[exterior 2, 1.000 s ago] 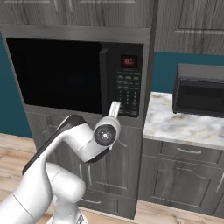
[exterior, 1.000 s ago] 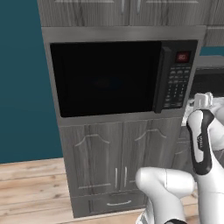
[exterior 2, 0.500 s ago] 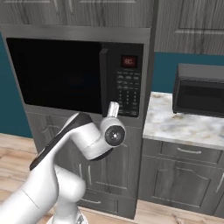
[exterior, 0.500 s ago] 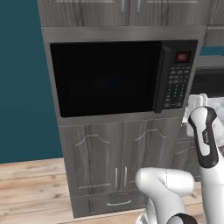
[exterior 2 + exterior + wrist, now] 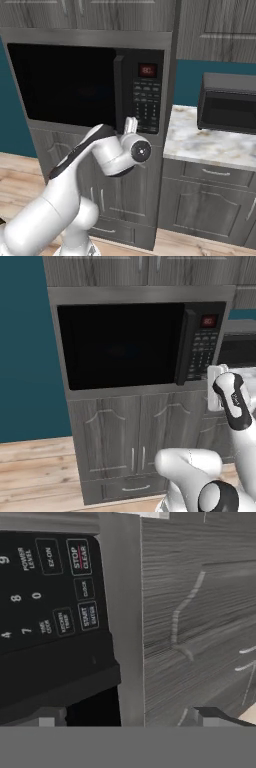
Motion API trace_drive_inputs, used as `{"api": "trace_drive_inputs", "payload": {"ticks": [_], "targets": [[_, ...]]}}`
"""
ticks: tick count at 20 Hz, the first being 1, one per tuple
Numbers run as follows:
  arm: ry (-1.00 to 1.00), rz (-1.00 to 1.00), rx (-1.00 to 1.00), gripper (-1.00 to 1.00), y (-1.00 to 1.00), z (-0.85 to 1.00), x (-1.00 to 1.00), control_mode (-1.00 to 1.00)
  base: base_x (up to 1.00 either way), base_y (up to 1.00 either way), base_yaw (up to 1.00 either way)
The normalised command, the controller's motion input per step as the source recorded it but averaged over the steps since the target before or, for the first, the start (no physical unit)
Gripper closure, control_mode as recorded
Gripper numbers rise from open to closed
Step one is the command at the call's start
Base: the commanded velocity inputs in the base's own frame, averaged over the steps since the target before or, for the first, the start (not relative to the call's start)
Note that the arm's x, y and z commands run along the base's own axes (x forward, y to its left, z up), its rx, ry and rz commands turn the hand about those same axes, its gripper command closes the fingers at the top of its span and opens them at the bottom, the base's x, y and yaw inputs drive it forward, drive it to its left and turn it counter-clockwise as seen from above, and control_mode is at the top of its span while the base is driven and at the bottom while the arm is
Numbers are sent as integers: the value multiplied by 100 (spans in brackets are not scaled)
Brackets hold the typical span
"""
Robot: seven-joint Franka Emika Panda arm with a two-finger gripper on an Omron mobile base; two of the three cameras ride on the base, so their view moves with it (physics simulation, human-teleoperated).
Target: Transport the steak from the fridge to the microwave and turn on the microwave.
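Note:
The microwave [image 5: 120,346] [image 5: 65,85] is set into grey cabinetry with its dark glass door shut and its red display lit. My gripper [image 5: 131,123] [image 5: 215,387] is at the lower edge of the keypad [image 5: 146,102], pointing at the panel. In the hand view the keypad [image 5: 50,597] is close ahead, with the start button [image 5: 88,615] and stop button [image 5: 79,557] readable. The gripper [image 5: 131,717] is open, its fingertips [image 5: 47,717] wide apart with nothing between them. The steak and the fridge are out of view.
A second, smaller black oven [image 5: 227,102] stands on the marble counter [image 5: 200,145] to the right. Grey cabinet doors [image 5: 130,441] fill the space under the microwave. Wood floor [image 5: 30,471] and a teal wall [image 5: 25,346] lie to the left.
My wrist has swung a little to the right while the hand stays at the keypad's lower edge. The jaws are as wide as before.

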Motion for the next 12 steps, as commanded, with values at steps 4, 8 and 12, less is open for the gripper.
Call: {"api": "trace_drive_inputs", "payload": {"ticks": [4, 8, 12], "targets": [[0, 2, 0, -100, 0, -21, 30, -100, 0, 0, 0], [0, 0, 0, -100, 0, -19, 21, -100, 0, 0, 0], [0, 0, 0, -100, 0, -16, 20, -100, 0, 0, 0]]}}
